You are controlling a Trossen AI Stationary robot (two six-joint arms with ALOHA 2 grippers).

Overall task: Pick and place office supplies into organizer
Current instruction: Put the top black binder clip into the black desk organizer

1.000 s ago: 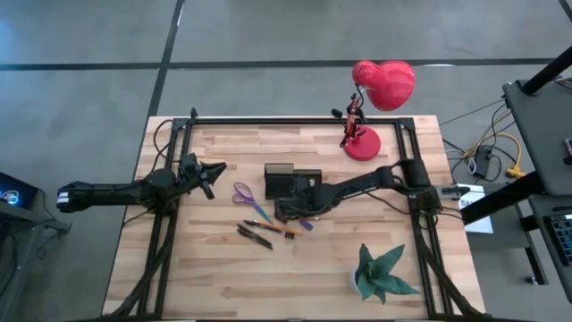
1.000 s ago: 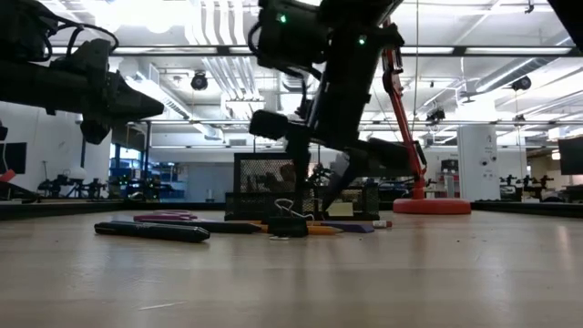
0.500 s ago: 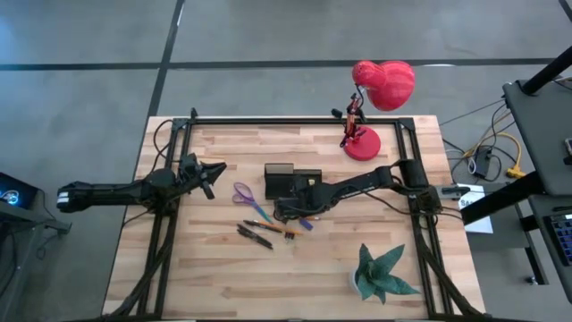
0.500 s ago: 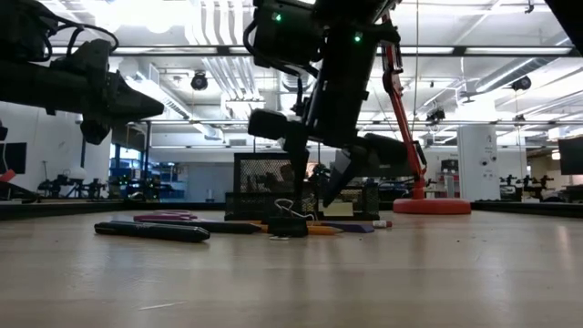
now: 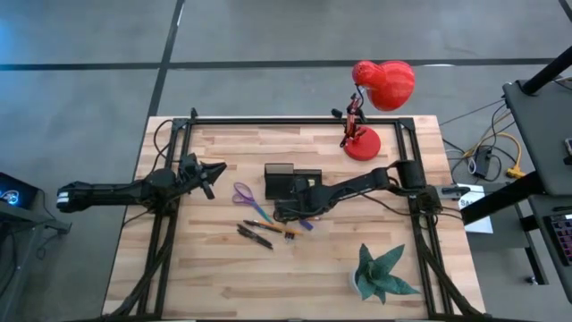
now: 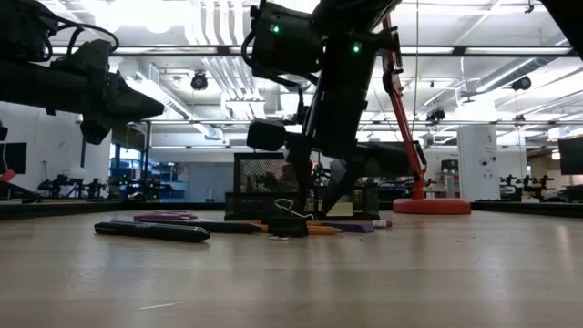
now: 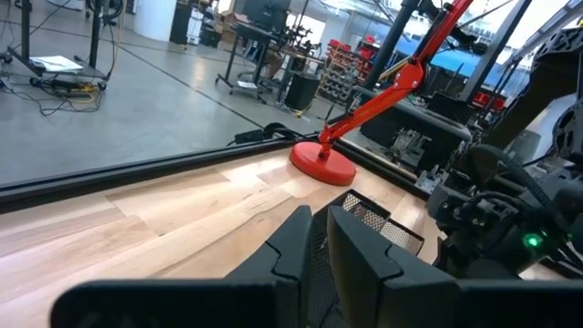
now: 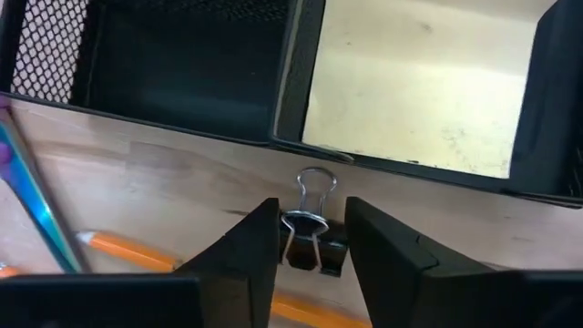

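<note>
Right gripper (image 8: 311, 244) low over the wooden table (image 5: 214, 277) beside the organizer's front wall, fingers (image 8: 244, 248) apart, straddling a black binder clip (image 8: 308, 239) without visibly pressing on it; clip just in front of the black mesh organizer (image 5: 291, 182), on top of an orange pencil (image 8: 127, 252), yellow sticky-note pad (image 8: 414, 87) already inside one compartment. Left gripper (image 5: 214, 170) raised near the table's left side, fingers together on nothing. Purple-handled scissors (image 5: 244, 195) and dark pens (image 5: 255, 236) flat on the wood between both arms; red desk lamp (image 5: 375, 98) at the far edge.
</note>
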